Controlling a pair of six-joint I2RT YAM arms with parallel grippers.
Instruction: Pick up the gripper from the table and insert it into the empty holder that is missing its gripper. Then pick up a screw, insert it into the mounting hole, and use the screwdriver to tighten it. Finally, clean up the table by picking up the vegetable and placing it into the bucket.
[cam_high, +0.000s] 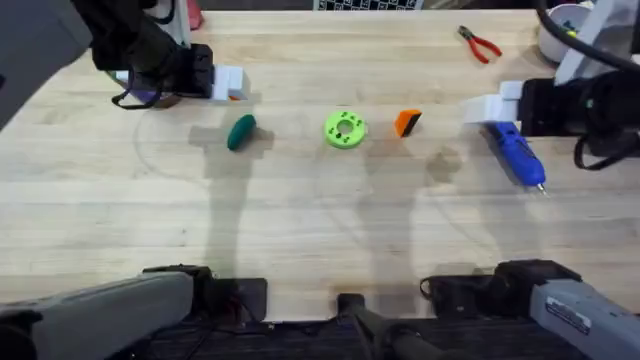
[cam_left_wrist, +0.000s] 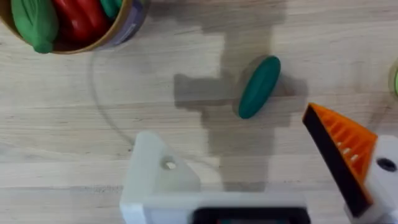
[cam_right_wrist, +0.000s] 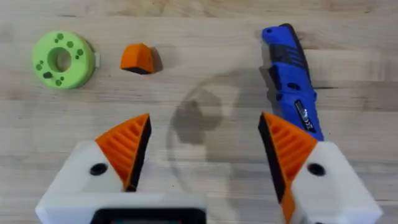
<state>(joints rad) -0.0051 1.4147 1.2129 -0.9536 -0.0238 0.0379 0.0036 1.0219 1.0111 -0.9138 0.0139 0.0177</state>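
The small orange gripper (cam_high: 407, 122) (cam_right_wrist: 137, 58) lies loose on the table, right of centre. My left gripper (cam_high: 228, 85) (cam_left_wrist: 229, 124) is open at the far left; one finger is a bare white holder (cam_left_wrist: 155, 171) with a hole, the other carries an orange pad (cam_left_wrist: 342, 146). Just on the near side of it lies the dark green vegetable (cam_high: 241, 131) (cam_left_wrist: 259, 86). The bucket (cam_left_wrist: 121, 28) holds toy vegetables, and the left arm mostly hides it from overhead. My right gripper (cam_high: 487, 108) (cam_right_wrist: 205, 118) is open over bare wood, apart from the blue screwdriver (cam_high: 515, 152) (cam_right_wrist: 289, 74).
A bright green disc (cam_high: 345, 129) (cam_right_wrist: 62, 59) with dark-dotted holes lies mid-table; whether those dots are screws I cannot tell. Red-handled pliers (cam_high: 480, 44) lie at the far right. A white bowl (cam_high: 558, 35) stands behind the right arm. The near half of the table is bare wood.
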